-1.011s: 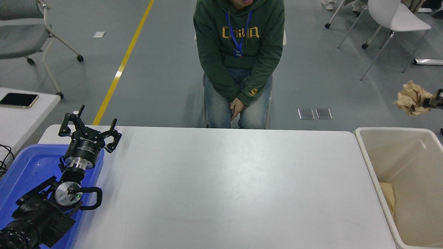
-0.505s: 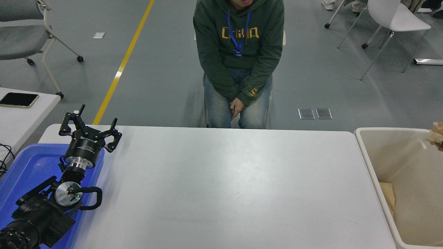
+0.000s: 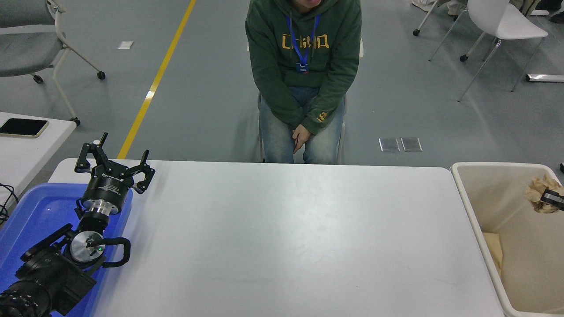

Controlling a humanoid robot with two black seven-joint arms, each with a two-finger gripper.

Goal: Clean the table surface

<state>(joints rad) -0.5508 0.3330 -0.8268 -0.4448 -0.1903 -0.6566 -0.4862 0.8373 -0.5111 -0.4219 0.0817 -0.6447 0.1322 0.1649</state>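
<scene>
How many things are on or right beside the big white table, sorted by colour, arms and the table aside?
Blue: 1, the tray under the parked left gripper.
Cream: 1, the bin at the table surface's right end.
Brown: 1, the crumpled paper held by the right gripper over the bin.
Total: 3.

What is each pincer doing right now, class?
Left pincer: open, empty, parked above the blue plastic tray.
Right pincer: shut on the crumpled brown paper wad, over the beige plastic bin.

Seated person (image 3: 304,66), blue tray (image 3: 31,220), beige bin (image 3: 480,211).
</scene>
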